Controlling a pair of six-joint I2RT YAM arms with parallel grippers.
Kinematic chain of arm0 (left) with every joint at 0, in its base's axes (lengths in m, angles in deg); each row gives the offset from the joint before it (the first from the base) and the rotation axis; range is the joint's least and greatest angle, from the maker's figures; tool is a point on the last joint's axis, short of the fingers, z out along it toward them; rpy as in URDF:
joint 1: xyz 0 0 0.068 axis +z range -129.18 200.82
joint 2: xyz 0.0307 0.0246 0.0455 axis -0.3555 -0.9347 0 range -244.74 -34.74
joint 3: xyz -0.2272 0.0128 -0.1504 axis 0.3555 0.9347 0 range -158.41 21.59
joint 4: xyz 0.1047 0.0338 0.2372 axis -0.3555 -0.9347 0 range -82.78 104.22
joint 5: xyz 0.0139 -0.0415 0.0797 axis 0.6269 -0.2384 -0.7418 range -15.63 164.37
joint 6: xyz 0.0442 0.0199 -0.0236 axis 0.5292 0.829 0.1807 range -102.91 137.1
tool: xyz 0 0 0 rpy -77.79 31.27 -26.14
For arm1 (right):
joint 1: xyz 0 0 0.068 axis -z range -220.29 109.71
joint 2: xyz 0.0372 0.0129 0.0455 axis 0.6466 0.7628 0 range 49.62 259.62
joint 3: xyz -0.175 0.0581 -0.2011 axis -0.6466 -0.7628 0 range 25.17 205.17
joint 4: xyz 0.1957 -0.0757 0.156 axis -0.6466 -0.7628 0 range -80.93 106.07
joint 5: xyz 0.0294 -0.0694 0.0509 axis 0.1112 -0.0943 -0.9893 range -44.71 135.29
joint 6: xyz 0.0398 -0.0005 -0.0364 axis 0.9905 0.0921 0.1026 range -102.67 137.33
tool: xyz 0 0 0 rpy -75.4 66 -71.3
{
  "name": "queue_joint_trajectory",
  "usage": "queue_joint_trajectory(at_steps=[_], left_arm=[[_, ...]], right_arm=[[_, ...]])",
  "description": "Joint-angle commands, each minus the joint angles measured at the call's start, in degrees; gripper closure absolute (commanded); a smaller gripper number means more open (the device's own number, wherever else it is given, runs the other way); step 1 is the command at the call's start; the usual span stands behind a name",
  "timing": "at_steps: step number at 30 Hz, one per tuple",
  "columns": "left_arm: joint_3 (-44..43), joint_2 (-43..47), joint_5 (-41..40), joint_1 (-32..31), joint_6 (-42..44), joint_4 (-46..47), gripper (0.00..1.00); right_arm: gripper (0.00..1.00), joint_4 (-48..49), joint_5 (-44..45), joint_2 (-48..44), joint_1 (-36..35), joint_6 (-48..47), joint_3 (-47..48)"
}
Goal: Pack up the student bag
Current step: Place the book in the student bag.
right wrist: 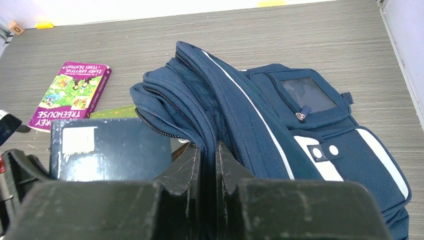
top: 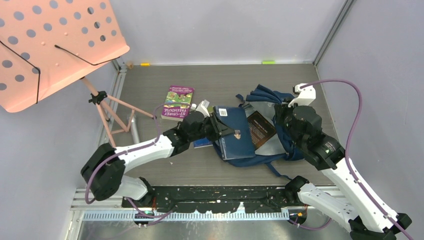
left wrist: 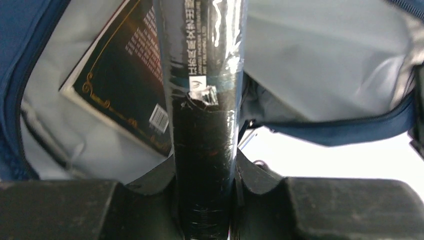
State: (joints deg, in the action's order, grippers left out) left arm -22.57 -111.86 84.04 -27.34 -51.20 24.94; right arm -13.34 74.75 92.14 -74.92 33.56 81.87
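Evidently the student bag (right wrist: pixel 250 105), lying mid-table with its mouth towards the left arm, is soft, light cloth that sags and folds unless held up, so the best hold is a pinch on the zipped rim of its mouth. The right gripper (right wrist: pixel 206 150) sits there, its jaws nearly together on a fold of the bag's navy fabric. At the bag's mouth the left gripper (left wrist: pixel 205 167) is clamped on the spine of a dark navy book (left wrist: pixel 202 75), which is stiff, glossy under its wrapping and likely slippery. Inside the bag a dark book with gold lettering (left wrist: pixel 117 90) lies flat on the pale lining. Beyond the bag, on its left, a purple book (right wrist: pixel 70 92) rests on the table (right wrist: pixel 300 40), with something green (right wrist: pixel 117 111) just beside it, mostly hidden behind the navy book. How deep the bag's compartment runs cannot be told, and a blue item (top: pixel 201 144) under the left arm, beside the bag, is too covered to name
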Motion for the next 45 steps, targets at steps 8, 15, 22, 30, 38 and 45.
queue_joint_trajectory(at_steps=[8, 15, 22, 30, 38, 45], left_arm=[[-4.51, -13.32, -10.45, -1.46, -11.62, 28.57, 1.00], [-10.08, -23.63, -14.95, -6.23, -13.55, 33.32, 1.00], [-18.32, -33.33, -16.44, -8.61, -7.96, 30.89, 0.83], [-20.41, -30.88, -13.40, -6.79, 6.21, 18.72, 0.26], [-19.68, -17.08, -15.63, -5.27, 22.74, -3.65, 0.08], [-18.55, -6.04, -13.13, 2.46, 36.25, -22.13, 0.00]], right_arm=[[1.00, 12.57, -1.89, -0.44, 0.00, 3.81, 5.96], [1.00, 12.40, -1.90, -0.66, 0.00, 3.55, 6.09], [1.00, 11.30, -1.20, -0.91, 0.02, 2.35, 5.74], [0.99, 8.79, 0.54, -2.98, -0.04, -0.32, 5.74], [0.99, 4.80, 0.30, -4.20, 0.05, -0.99, 6.35], [0.99, 0.96, -0.31, -5.97, 0.00, -0.31, 7.33]])
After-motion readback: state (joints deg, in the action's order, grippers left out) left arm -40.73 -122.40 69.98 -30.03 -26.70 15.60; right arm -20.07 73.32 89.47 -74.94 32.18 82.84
